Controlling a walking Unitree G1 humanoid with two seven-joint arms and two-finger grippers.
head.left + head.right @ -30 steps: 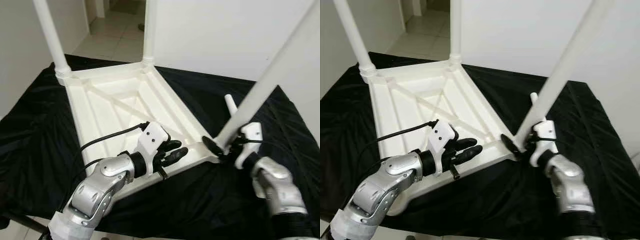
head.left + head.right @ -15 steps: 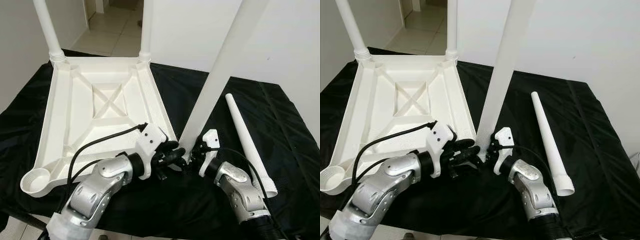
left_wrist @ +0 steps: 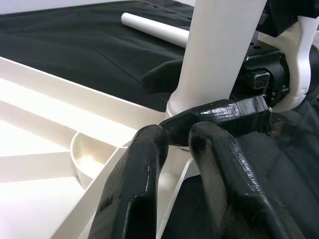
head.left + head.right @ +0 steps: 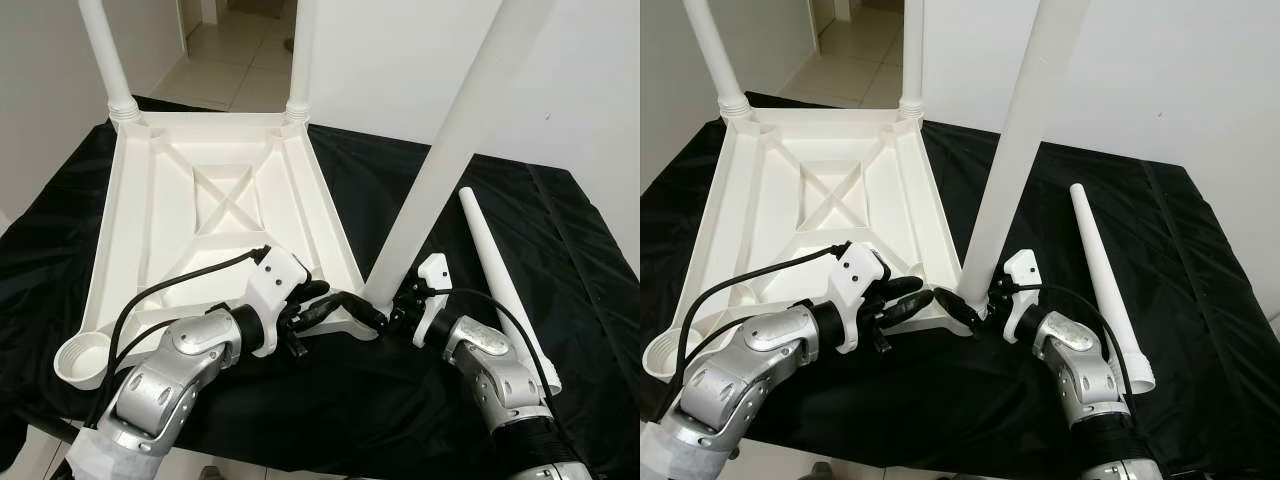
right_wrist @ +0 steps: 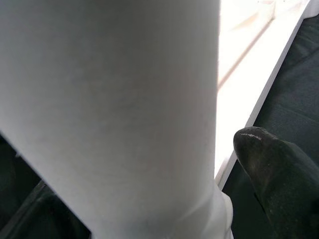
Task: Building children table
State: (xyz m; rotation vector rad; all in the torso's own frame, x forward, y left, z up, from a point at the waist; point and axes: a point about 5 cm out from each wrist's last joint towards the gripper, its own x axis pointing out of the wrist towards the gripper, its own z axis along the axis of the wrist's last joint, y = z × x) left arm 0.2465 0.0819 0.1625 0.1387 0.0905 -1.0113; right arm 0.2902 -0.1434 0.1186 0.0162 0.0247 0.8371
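Table top: a white plastic table top (image 4: 210, 215) lies upside down on a worktop under a black cloth (image 4: 400, 180), ribs facing up.
Fitted legs: two legs (image 4: 105, 50) stand upright in the far corner sockets.
Leg in hand: a third leg (image 4: 455, 130) leans steeply, its foot at the near right corner of the table top, seemingly not yet seated straight.
Right gripper: the right gripper (image 4: 405, 305) is clamped on the foot of the leaning leg; its jaws are closed around it.
Left gripper: the left gripper (image 4: 335, 308) reaches to the same corner, its jaws close together, their tips at the right gripper's finger; whether they actually pinch anything I cannot tell.
Spare leg: a fourth leg (image 4: 500, 280) lies loose on the cloth, just right of the right arm.
Empty socket: the near left corner socket (image 4: 80, 360) is open.
Doing it well: probably bring the leg upright over the socket before pressing or twisting, while the left gripper steadies the corner; pushing at this tilt could jam it or slide the table top.
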